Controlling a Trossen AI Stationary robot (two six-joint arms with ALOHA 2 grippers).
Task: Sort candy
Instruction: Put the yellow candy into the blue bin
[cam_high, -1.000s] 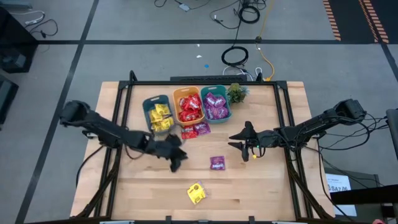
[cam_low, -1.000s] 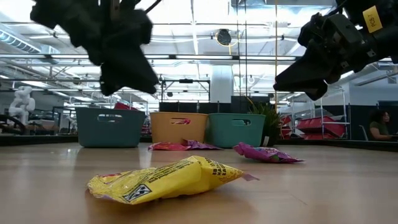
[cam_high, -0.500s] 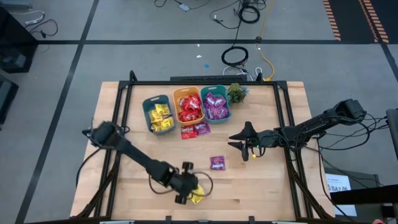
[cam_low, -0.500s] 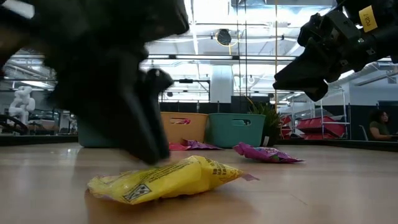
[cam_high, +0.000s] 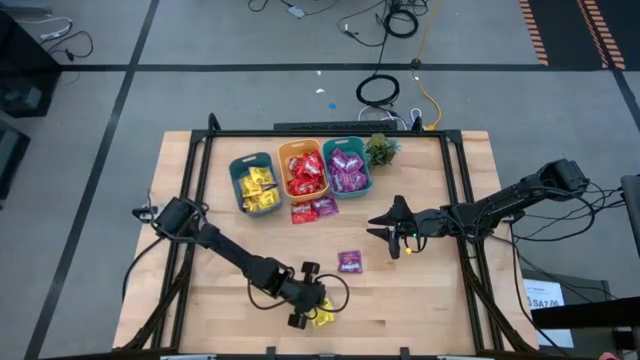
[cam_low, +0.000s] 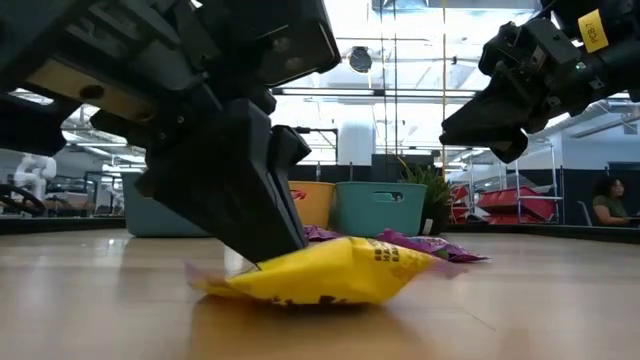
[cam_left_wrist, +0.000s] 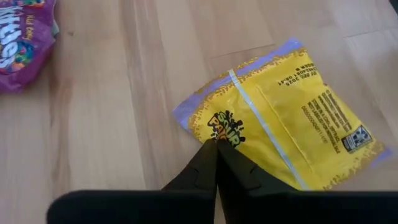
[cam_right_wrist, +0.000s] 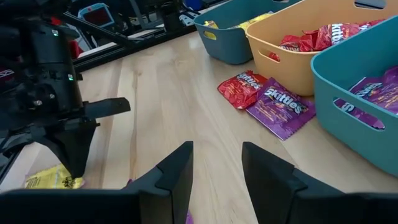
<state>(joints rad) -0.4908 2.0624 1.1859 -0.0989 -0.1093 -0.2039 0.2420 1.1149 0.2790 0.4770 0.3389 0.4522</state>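
Left pincer (cam_left_wrist: 217, 144) pressed together on yellow candy packet (cam_left_wrist: 283, 118) lying on the desk (cam_high: 420, 300), right pincer (cam_right_wrist: 216, 155) hovering apart, holding nothing

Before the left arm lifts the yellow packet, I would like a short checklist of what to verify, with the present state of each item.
1. Left end effector shut on the yellow shiny wrapped candy packet: ok; the fingers pinch its edge.
2. Packet off the wooden table: not ok; it lies on the surface.
3. Left teal plastic bin, holding yellow candy, has room: ok.
4. Right end effector away from the route: ok; it hangs open beside the bins.
5. Purple wrapped candy packet apart from the grip: ok.
6. Grip firm enough for lifting: cannot tell.
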